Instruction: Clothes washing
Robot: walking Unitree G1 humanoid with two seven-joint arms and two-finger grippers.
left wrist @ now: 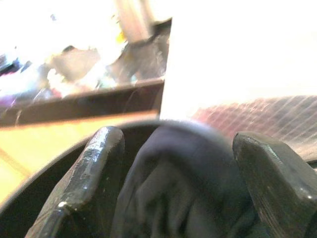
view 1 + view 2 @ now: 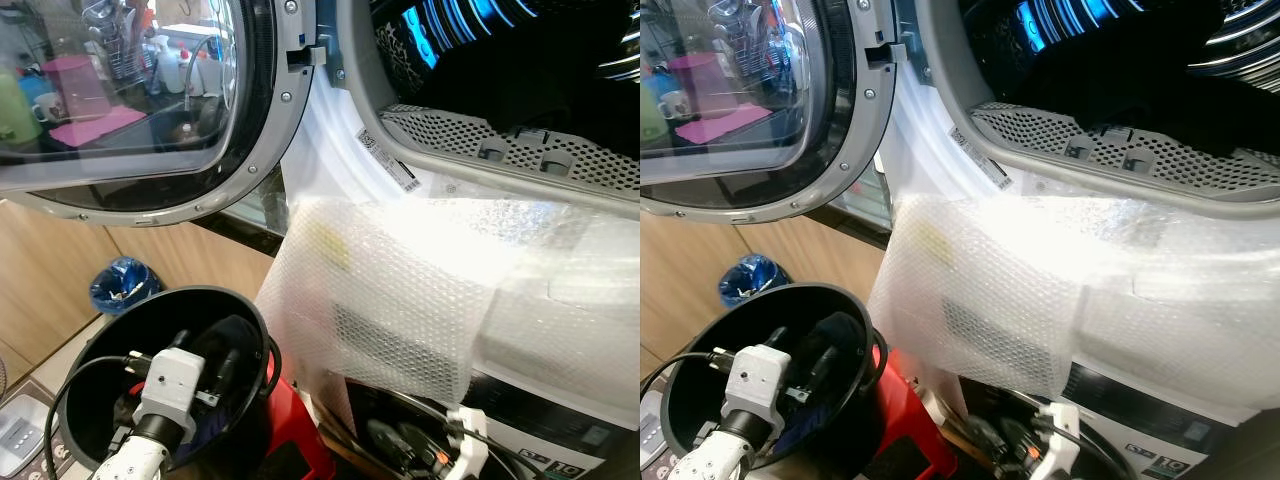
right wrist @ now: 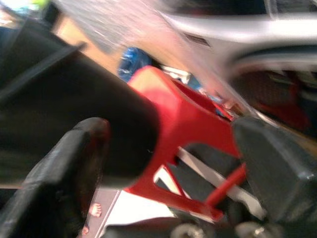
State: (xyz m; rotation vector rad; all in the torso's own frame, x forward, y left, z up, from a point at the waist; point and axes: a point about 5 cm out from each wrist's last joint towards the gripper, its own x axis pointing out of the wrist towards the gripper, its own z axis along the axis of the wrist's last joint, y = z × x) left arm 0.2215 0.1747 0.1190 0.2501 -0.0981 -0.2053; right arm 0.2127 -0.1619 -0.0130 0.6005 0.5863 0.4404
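A black bucket [image 2: 150,300] stands at the lower left, in front of the washing machine, with dark navy clothing [image 1: 183,188] inside. My left gripper [image 1: 173,183] reaches down into the bucket, open, its fingers [image 1: 99,163] wide apart on either side of the cloth. The washer's drum opening [image 2: 520,70] is at the upper right, dark inside, and its round door [image 2: 130,100] is swung open to the left. My right gripper [image 3: 168,163] is low in front of the machine, open, beside the bucket and a red stool [image 3: 193,124], with nothing between its fingers.
Bubble wrap [image 2: 420,290] hangs over the machine's front below the drum opening. The red stool [image 2: 295,420] stands right next to the bucket. A blue bag [image 2: 122,283] lies by the wooden cabinet behind the bucket. Cables run over both wrists.
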